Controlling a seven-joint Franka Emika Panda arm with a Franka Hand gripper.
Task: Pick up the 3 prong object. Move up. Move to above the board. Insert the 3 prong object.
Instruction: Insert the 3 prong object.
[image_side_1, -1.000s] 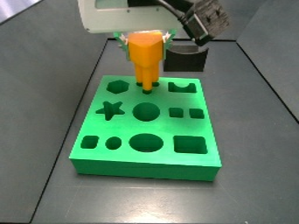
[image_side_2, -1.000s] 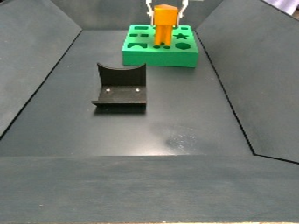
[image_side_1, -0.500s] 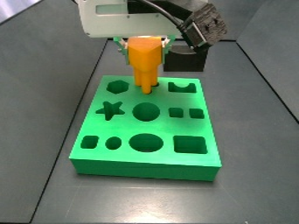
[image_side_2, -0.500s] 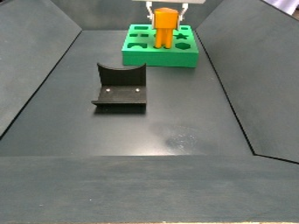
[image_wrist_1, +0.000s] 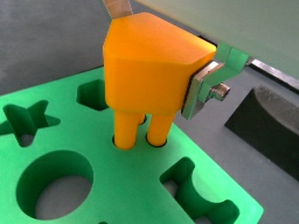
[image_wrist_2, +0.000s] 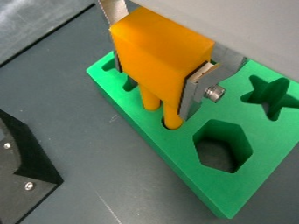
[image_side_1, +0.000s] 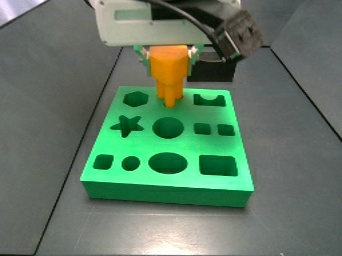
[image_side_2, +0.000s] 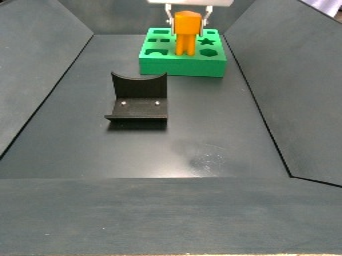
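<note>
Orange 3 prong object upright at top centre of a side view, clamped at its blocky top by the pincer, prong tips down in the small holes near the far edge of the green board. Prongs entering the holes in a wrist view. Black fixture left of centre on the dark table, well apart.

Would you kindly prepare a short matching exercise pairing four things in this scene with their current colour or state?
Things:
1. 3 prong object
2. board
3. fixture
4. gripper

States:
A. bright green, with shaped holes
B. black, standing alone on the floor
C. orange, prongs entering the board's holes
D. above the board, jaws shut on the orange piece

Pairs: 1-C, 2-A, 3-B, 4-D
</note>
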